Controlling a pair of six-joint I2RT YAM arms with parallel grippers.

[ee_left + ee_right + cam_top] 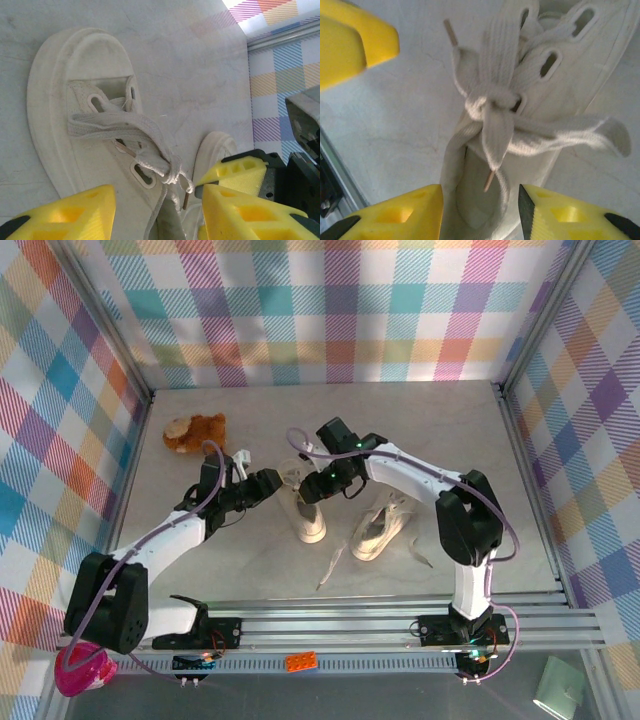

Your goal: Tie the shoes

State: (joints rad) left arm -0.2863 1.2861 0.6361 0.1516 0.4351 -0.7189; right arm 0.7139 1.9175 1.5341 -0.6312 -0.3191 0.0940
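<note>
Looking down, you see the pale grey marbled tabletop with the pair of small cream canvas sneakers side by side near its middle, and a brown plush toy well apart at the far left. Your left gripper and right gripper both hover over the left-hand sneaker, yellow fingers spread, clamping nothing. Its white laces sit knotted, one tan tip hanging between the right gripper's fingers.

Brown plush toy far-left on table; orange brick on rail.
</note>
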